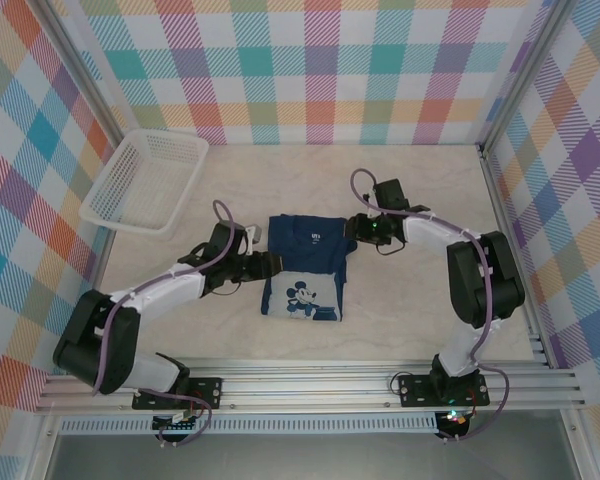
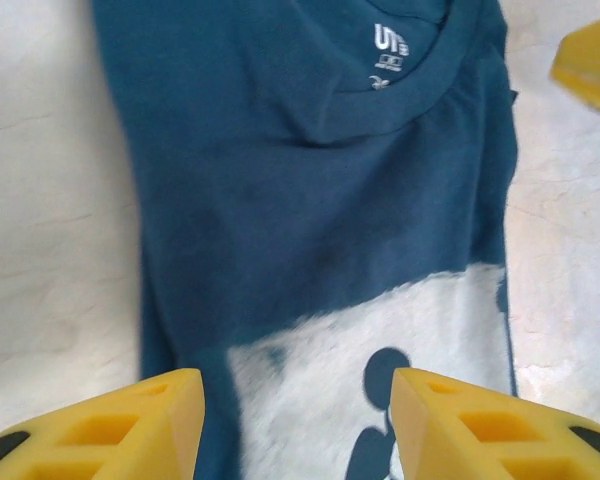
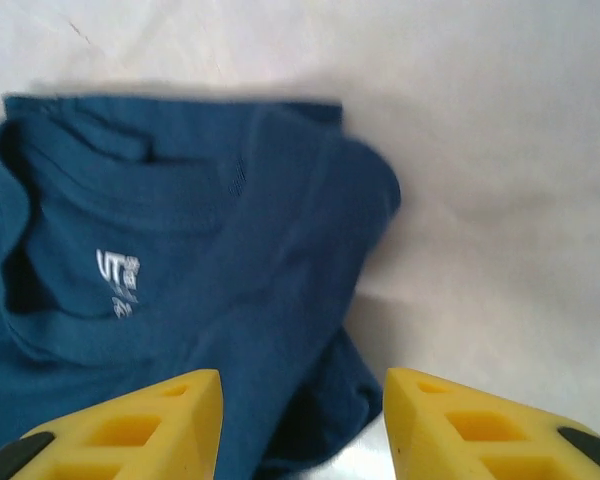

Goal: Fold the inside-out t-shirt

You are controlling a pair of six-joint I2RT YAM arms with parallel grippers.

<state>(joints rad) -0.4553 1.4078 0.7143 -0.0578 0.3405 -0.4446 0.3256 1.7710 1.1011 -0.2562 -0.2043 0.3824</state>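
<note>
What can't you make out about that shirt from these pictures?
Fine print on the neck label: blurred in both wrist views, too small from above.
Cartoon print: cut off by the bottom edge in the left wrist view.
Sleeves: hidden inside the folded t-shirt.

The inside-out t-shirt [image 1: 305,265] is seen as soft, matt cloth with a flat pale print. The fingers [image 2: 130,425] of the left gripper [image 2: 292,385] are moulded in matt yellow plastic, the basket [image 1: 170,136] in white plastic mesh. The table [image 1: 420,310] is finished smooth and dull.
</note>
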